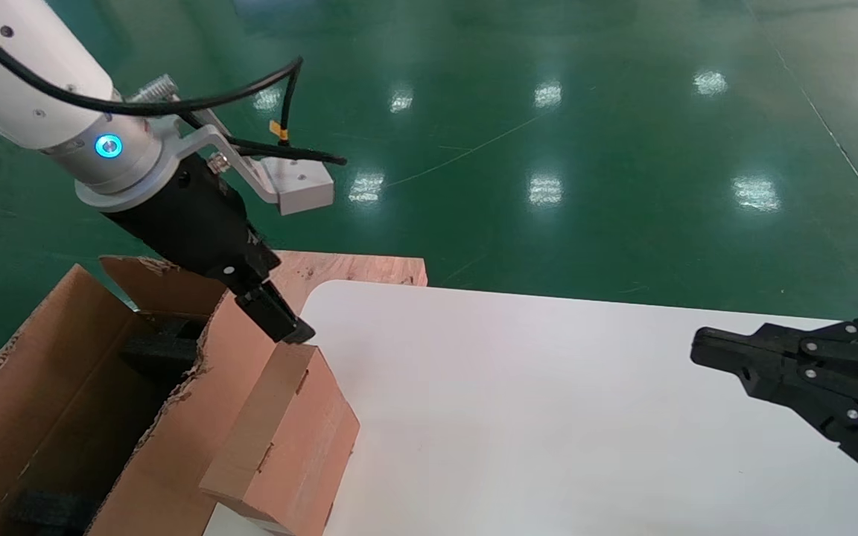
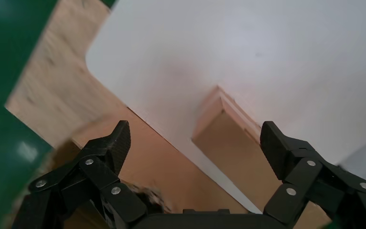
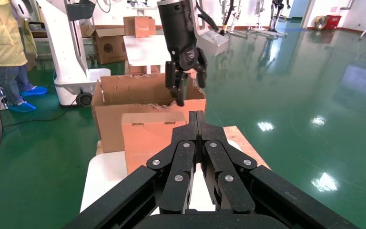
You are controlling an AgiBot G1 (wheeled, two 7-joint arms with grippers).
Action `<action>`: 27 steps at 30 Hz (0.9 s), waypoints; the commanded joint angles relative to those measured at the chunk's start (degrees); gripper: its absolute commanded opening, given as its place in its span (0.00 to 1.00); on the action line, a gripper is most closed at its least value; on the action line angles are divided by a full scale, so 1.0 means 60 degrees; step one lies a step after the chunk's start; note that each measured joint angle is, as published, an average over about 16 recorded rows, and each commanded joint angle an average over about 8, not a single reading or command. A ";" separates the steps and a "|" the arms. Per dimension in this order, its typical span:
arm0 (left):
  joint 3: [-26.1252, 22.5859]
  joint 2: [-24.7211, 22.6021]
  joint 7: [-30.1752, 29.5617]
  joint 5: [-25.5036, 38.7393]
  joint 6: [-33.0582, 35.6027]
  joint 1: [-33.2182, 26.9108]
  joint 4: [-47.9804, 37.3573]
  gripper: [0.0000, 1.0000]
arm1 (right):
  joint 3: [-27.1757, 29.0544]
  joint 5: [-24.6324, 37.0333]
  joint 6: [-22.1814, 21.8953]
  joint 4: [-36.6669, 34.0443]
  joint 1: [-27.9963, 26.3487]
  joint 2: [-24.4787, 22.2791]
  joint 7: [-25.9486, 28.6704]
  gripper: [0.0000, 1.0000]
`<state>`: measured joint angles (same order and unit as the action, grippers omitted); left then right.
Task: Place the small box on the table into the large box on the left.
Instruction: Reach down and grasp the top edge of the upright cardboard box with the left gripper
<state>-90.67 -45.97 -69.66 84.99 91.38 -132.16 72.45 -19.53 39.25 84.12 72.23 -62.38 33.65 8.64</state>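
We see the left gripper [image 1: 291,327] hanging above the far top edge of the small box [image 1: 287,439], close over the gap between that box and the large box [image 1: 64,402]. Its fingers are spread wide with nothing between them: in the left wrist view the two black fingertips [image 2: 119,138] stand well apart, one over the carton side and the other over the far side of the small box [image 2: 233,143], and neither touches cardboard. From the right wrist view we see the same gripper [image 3: 186,83] poised just above the small box [image 3: 147,136], its fingers pointing down and apart.

The small box stands on the table [image 1: 585,417] at the near left edge, a small gap away from the right wall of the large box. It is a plain brown cardboard block with tan tape along its seams, and it sits upright, its top lower than the carton's ragged rim. The large box stands to the left of the table, open at the top, with torn flap edges and black foam [image 1: 157,350] inside. A bare wooden board [image 1: 354,268] shows behind the table's rounded corner.

The right gripper [image 1: 701,350] is held high over the right side of the table, well apart from both boxes. Its fingers are pressed together, tip to tip, and hold nothing; in its own wrist view we see them [image 3: 196,126] meeting in a closed point aimed toward the small box.
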 commanded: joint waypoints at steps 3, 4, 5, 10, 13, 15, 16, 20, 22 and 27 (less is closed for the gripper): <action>-0.0497 -0.0165 -0.0287 -0.0337 -0.0011 -0.0280 -0.0167 1.00 | 0.0001 0.0000 -0.0002 -0.0001 0.0001 0.0000 0.0000 0.93; -0.0517 -0.0172 -0.0302 -0.0373 -0.0012 -0.0290 -0.0182 1.00 | 0.0001 0.0000 -0.0002 -0.0001 0.0001 0.0000 0.0000 1.00; -0.0534 -0.0178 -0.0303 -0.0400 -0.0023 -0.0293 -0.0194 1.00 | 0.0001 0.0000 -0.0002 -0.0001 0.0001 0.0000 0.0000 1.00; -0.0596 -0.0136 -0.0371 -0.0355 -0.0089 -0.0200 -0.0213 1.00 | 0.0000 -0.0002 -0.0002 -0.0002 0.0001 0.0000 -0.0001 1.00; -0.0942 -0.0228 -0.0646 -0.0505 -0.0089 -0.0173 -0.0430 1.00 | 0.0000 -0.0002 -0.0002 -0.0003 0.0001 -0.0001 -0.0001 1.00; -0.1292 -0.0379 -0.0912 -0.0648 -0.0055 -0.0188 -0.0672 1.00 | 0.0000 -0.0002 -0.0002 -0.0003 0.0000 -0.0001 -0.0001 1.00; -0.1496 -0.0484 -0.1061 -0.0725 -0.0036 -0.0213 -0.0810 1.00 | 0.0000 -0.0002 -0.0002 -0.0003 0.0000 -0.0001 -0.0001 1.00; -0.2360 -0.0980 -0.1596 -0.1145 -0.0004 -0.0434 -0.1368 1.00 | -0.0001 -0.0002 -0.0002 -0.0003 0.0000 -0.0001 -0.0002 1.00; -0.2781 -0.1205 -0.1799 -0.1403 0.0000 -0.0569 -0.1595 1.00 | -0.0001 -0.0002 -0.0002 -0.0003 0.0000 -0.0001 -0.0002 1.00; -0.3761 -0.1609 -0.2158 -0.2228 -0.0013 -0.0776 -0.2067 1.00 | -0.0001 -0.0003 -0.0002 -0.0003 0.0000 -0.0001 -0.0002 1.00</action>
<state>-112.60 -55.25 -82.34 71.84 91.07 -136.37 60.32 -19.54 39.23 84.11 72.21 -62.38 33.65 8.63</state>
